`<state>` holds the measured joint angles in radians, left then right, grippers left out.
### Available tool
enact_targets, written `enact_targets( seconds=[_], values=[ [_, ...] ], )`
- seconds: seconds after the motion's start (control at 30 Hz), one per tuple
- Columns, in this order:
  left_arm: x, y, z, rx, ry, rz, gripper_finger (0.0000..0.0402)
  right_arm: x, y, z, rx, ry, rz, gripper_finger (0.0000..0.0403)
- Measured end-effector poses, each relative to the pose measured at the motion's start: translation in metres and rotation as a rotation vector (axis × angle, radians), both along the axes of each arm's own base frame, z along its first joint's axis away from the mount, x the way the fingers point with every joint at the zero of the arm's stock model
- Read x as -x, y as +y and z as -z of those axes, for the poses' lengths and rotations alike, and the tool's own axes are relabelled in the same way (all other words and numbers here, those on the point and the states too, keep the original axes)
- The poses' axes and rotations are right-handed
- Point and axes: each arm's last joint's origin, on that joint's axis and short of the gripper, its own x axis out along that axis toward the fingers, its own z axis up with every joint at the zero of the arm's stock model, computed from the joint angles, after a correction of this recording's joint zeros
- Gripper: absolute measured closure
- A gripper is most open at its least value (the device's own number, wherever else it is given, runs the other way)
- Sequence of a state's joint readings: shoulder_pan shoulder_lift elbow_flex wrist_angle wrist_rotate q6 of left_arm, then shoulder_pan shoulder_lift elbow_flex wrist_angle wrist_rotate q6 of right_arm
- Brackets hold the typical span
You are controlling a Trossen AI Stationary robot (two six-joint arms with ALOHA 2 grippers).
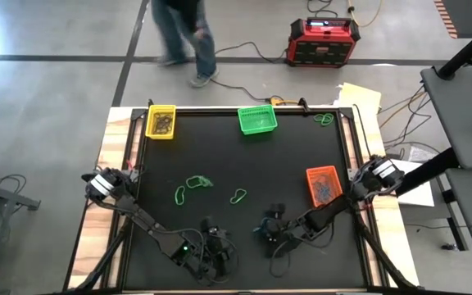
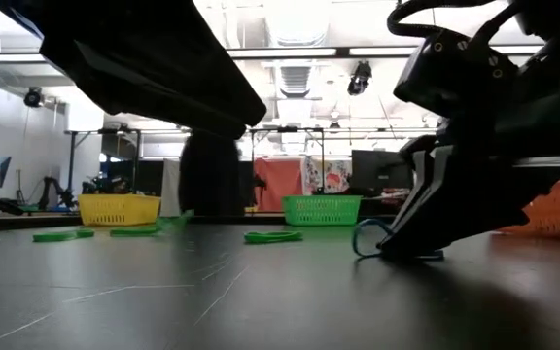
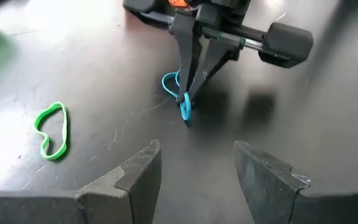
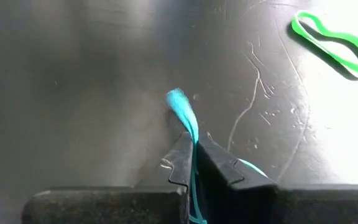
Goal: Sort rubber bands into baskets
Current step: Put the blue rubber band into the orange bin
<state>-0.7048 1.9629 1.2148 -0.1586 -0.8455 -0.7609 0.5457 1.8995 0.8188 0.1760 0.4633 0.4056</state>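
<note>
Teal rubber band (image 4: 184,111) is being pinched between the closed fingers of the right gripper (image 3: 187,102) at the black table's (image 1: 244,164) near edge, while the left gripper (image 3: 197,165) is being held wide open and empty just beside it.

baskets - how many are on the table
3: the yellow basket at the far left corner, the green basket at the far edge near the middle, the orange basket by the right edge. None seems hidden.
</note>
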Motion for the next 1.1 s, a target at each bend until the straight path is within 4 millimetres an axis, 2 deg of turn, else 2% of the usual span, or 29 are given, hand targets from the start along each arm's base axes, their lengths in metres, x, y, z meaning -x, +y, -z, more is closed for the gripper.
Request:
enact_targets(
  seconds=[0.23,0.4,0.57,0.7,0.83,1.1],
  values=[
    [0.003,-0.004,-0.015,-0.034,0.006,-0.007,0.0217,0.006,-0.004,-0.039,0.008,-0.03,-0.038,0.0391],
    [0.005,0.001,-0.047,-0.104,-0.023,-0.066,0.0217,0.013,-0.008,-0.075,-0.003,-0.076,-0.048,0.0391],
    [0.01,0.007,-0.077,-0.23,0.014,-0.105,0.0217,0.027,-0.017,-0.112,-0.008,-0.091,-0.047,0.0391],
    [0.011,0.008,-0.092,-0.267,0.045,-0.104,0.0217,0.049,-0.03,-0.14,0.004,-0.062,-0.035,0.0391],
    [0.011,0.007,-0.096,-0.258,0.054,-0.093,0.0217,0.076,-0.048,-0.161,0.002,-0.018,0.054,0.0391],
    [0.014,0.009,-0.087,-0.248,0.061,-0.107,0.0217,0.124,-0.08,-0.192,-0.072,-0.002,0.215,0.0391]
  ],
)
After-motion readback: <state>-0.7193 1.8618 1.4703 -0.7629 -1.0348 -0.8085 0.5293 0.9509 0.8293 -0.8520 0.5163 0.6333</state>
